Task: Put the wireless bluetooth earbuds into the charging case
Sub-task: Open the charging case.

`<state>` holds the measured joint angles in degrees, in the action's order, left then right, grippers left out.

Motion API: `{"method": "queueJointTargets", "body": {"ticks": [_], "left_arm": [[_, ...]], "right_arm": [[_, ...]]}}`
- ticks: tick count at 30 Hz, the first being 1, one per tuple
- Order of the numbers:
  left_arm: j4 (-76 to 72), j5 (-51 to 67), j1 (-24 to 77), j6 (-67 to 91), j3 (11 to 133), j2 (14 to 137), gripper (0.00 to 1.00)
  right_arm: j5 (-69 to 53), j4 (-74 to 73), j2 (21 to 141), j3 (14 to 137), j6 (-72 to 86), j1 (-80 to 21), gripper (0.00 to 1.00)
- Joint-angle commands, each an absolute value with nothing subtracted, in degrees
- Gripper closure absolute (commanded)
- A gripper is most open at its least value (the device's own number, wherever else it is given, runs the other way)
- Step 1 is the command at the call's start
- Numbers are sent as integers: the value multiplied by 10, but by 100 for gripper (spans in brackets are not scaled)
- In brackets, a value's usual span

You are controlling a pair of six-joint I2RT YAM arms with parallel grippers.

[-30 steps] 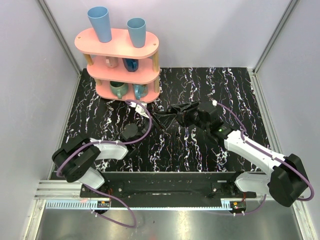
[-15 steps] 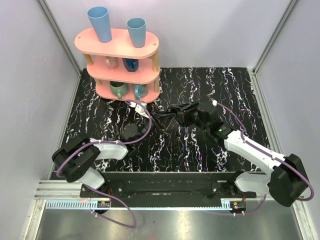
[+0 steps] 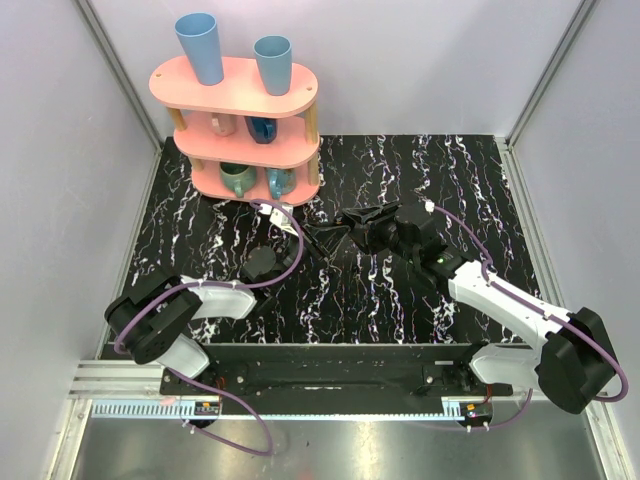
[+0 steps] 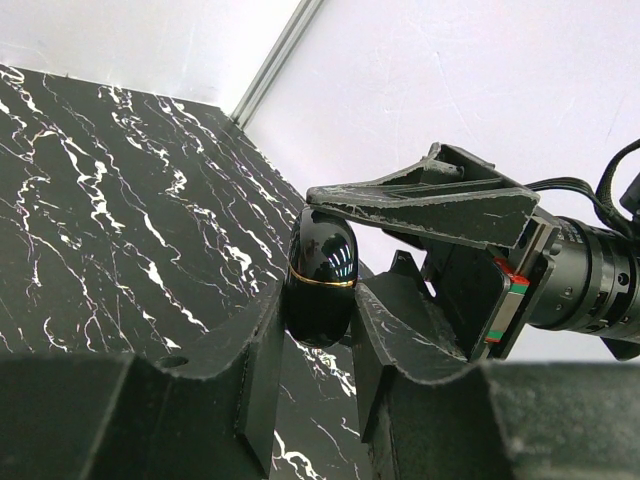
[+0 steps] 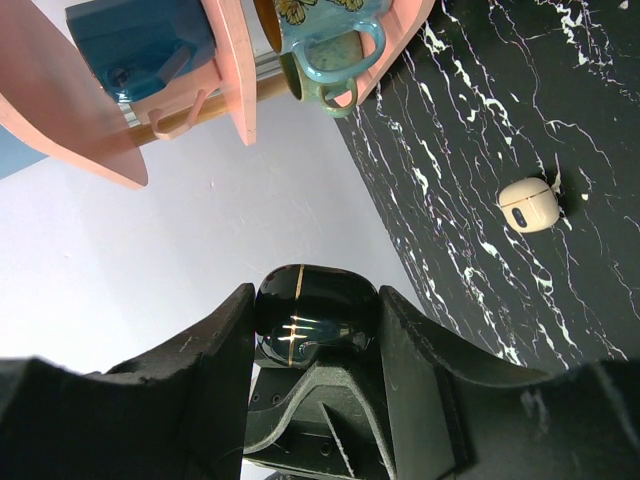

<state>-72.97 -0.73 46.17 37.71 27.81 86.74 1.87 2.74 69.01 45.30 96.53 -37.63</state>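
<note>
The charging case (image 4: 320, 272) is a closed, glossy black box with a thin gold seam. It is held above the marbled table between both grippers. My left gripper (image 4: 318, 300) is shut on its lower half. My right gripper (image 5: 315, 320) is shut on it from the other side, and the case also shows there (image 5: 316, 308). In the top view the two grippers meet at mid-table, left (image 3: 326, 238) and right (image 3: 353, 222), and hide the case. A small closed cream-white case (image 5: 528, 205) lies on the table. The earbuds are out of view.
A pink three-tier shelf (image 3: 245, 110) stands at the back left with two blue cups on top and mugs on its lower tiers. Its mugs (image 5: 325, 40) show in the right wrist view. Grey walls close in the table's sides and back.
</note>
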Motion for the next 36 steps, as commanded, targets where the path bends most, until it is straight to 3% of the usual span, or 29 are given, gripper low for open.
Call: {"method": "queueJointTargets", "body": {"ticks": [1,4,8,12,15,16,18,19,24,29,33,36], "left_arm": [[-875,-4,465,383,290,867,84],[-867,-4,465,382,292,865,95],[-852,-4,466,374,289,853,100],[-842,-4,460,371,282,840,100],[-839,-4,454,368,274,833,100],[-839,-4,453,367,270,830,100],[-838,10,447,368,265,826,100],[-838,12,445,369,265,825,100],[-839,22,436,371,258,816,100],[-803,54,424,371,251,786,100],[-689,115,416,333,250,728,100],[-621,151,408,312,237,678,100]], "right_arm": [[4,62,686,451,970,-381,85],[4,61,686,450,969,-381,85],[10,58,683,442,970,-381,78],[29,85,665,428,938,-381,54],[53,86,645,419,905,-381,49],[59,82,642,420,893,-381,39],[76,74,633,420,876,-381,31],[79,72,630,420,873,-381,21],[90,61,626,425,855,-381,8],[92,41,625,468,719,-376,8],[19,3,622,506,548,-338,17],[-18,-51,609,537,431,-330,18]]}}
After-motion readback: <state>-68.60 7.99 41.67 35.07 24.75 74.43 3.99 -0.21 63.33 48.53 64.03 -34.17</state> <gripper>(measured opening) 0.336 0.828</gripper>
